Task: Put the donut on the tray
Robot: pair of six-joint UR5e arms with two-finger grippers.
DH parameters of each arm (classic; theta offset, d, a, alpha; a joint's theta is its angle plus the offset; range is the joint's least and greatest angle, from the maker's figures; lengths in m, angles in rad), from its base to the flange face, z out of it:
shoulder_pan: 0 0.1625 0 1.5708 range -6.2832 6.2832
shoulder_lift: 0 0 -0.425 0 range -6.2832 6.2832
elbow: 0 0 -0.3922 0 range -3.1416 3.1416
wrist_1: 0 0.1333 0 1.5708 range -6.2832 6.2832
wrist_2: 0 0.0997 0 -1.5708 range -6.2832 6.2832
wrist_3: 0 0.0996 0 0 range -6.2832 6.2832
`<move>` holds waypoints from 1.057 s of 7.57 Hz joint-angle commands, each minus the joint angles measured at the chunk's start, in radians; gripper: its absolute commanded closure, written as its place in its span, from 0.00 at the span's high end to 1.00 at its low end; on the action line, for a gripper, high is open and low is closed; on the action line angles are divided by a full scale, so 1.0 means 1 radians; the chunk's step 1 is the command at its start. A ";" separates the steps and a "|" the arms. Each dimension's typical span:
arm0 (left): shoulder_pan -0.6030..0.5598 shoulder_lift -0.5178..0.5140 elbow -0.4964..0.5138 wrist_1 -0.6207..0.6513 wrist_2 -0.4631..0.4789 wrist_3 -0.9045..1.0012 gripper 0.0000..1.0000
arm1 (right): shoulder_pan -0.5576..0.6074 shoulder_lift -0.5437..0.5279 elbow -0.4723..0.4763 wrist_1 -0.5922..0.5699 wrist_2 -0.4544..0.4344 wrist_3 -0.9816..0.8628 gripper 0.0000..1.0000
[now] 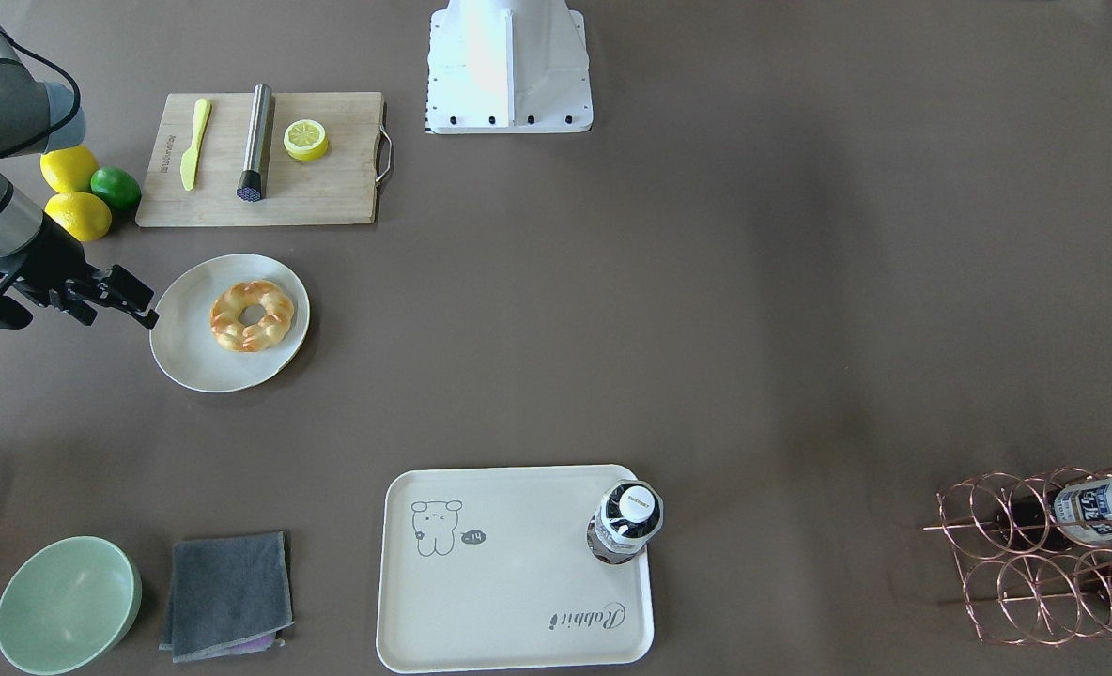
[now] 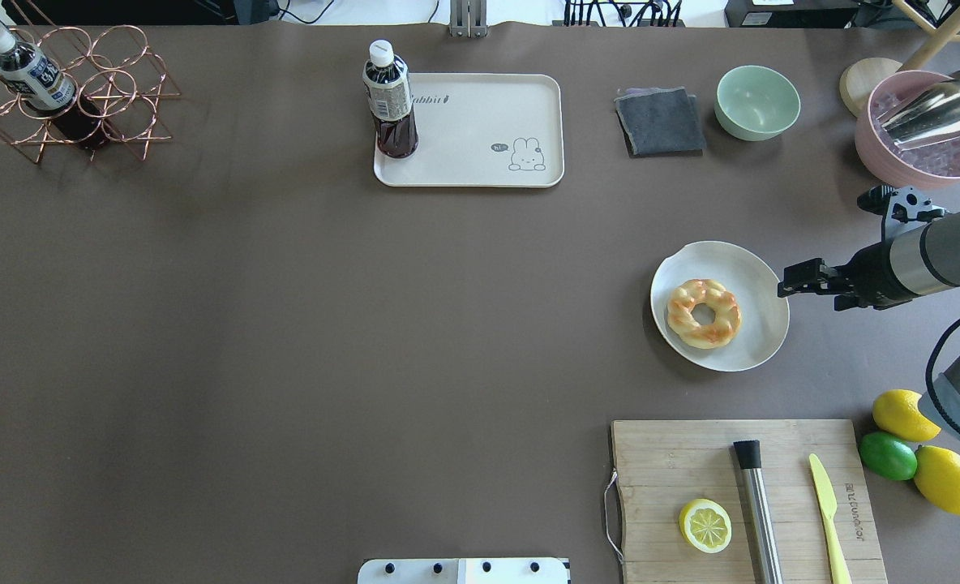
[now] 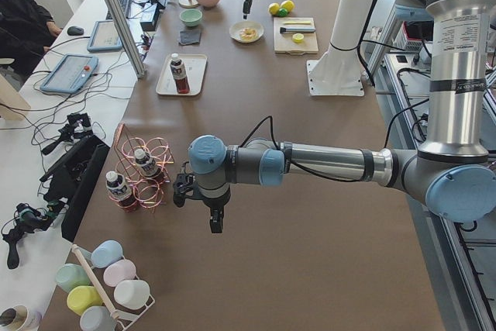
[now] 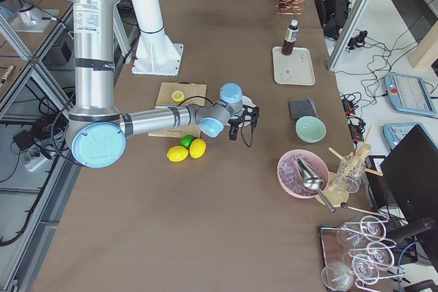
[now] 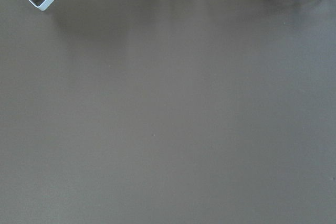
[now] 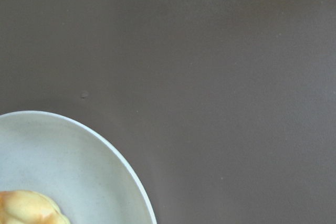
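Golden donut point(image 1: 252, 316) on plate point(image 1: 180, 349) — right gripper point(image 1: 122, 302) beside it, fingers spread.
Bottle point(image 2: 389, 101) hides part of the tray point(image 2: 480, 166) word "Rabbit" — left gripper point(image 3: 215, 222) fingers: cannot tell.

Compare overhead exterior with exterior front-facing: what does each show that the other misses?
Overhead only: the pink bowl with the metal scoop, at that view's right edge. Front-facing only: the robot's white pedestal column; overhead catches just its base plate. Both: donut on the round plate, right gripper by that plate's edge, tray holding the bottle, cutting board, green bowl, wire rack.
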 commanded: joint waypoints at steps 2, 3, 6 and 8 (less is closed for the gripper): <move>0.001 -0.006 0.001 0.000 0.002 0.000 0.98 | -0.054 0.001 -0.004 0.015 -0.030 0.014 1.00; 0.001 -0.008 0.001 0.000 0.002 0.000 0.98 | -0.063 0.001 -0.001 0.015 -0.039 0.013 0.96; 0.001 -0.012 0.001 0.000 0.003 0.000 0.98 | -0.081 0.001 0.007 0.015 -0.056 0.013 0.00; 0.003 -0.014 -0.001 0.000 0.003 0.000 0.98 | -0.081 0.011 0.004 0.015 -0.062 0.034 0.00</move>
